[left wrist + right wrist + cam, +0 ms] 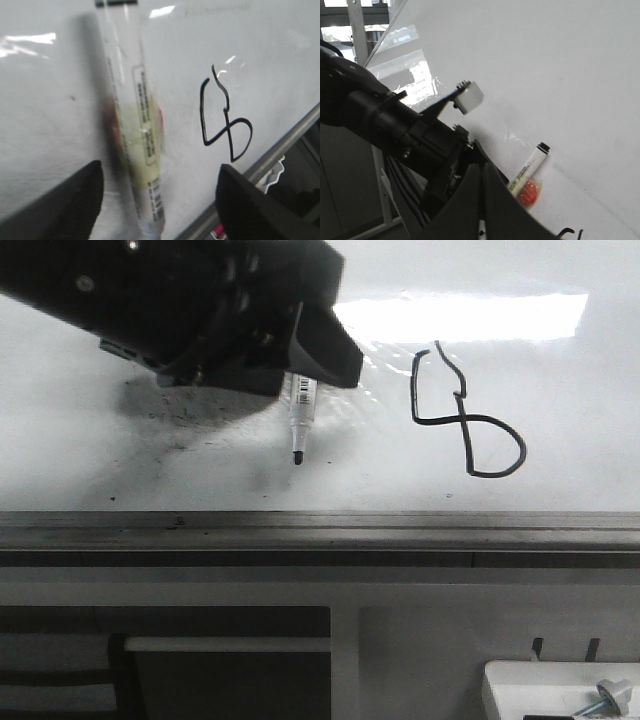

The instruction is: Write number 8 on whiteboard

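Observation:
The whiteboard lies flat and glossy, with a black hand-drawn number 8 at its right. A white marker lies on the board left of the 8, its dark tip toward the front rail. My left gripper hangs over the marker's tip half. In the left wrist view the gripper is open, its fingers wide apart on either side of the marker, not touching it; the 8 shows beside it. My right gripper is shut and empty, away from the marker.
A grey metal rail runs along the board's front edge. A white box with a bolt sits below at the front right. Grey smudges mark the board under my left arm. A bright glare band crosses the far side.

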Controlling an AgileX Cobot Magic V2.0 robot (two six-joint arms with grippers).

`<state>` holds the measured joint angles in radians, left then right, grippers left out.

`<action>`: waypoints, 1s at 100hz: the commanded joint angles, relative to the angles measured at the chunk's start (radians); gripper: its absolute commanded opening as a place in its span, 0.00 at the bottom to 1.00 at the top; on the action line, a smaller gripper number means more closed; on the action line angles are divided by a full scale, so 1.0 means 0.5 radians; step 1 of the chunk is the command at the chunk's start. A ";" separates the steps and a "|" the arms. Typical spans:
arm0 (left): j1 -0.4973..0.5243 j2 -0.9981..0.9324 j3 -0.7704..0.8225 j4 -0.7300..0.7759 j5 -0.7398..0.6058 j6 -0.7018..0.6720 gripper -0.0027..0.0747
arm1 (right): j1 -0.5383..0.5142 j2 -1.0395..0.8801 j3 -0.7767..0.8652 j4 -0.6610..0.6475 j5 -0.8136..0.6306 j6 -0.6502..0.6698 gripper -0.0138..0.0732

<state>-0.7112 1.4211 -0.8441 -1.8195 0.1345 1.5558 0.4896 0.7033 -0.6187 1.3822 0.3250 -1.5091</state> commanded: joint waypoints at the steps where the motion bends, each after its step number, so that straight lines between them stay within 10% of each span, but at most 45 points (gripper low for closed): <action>1: 0.042 -0.193 -0.018 -0.092 -0.255 -0.007 0.81 | -0.002 -0.069 -0.035 -0.039 -0.118 0.003 0.09; 27: 0.042 -1.123 0.428 0.063 -0.239 -0.007 0.71 | -0.002 -0.678 0.439 -0.111 -0.459 0.003 0.08; 49: 0.042 -1.951 0.885 0.074 -0.251 -0.003 0.01 | -0.002 -1.239 0.844 -0.092 -0.436 0.003 0.08; 100: 0.042 -2.723 1.155 -0.001 -0.137 -0.008 0.01 | -0.002 -1.454 0.864 0.139 -0.333 0.003 0.08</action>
<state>-0.6885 0.0495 -0.2415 -1.7890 0.0216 1.5558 0.4896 -0.0097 -0.1610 1.4308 0.1660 -1.5091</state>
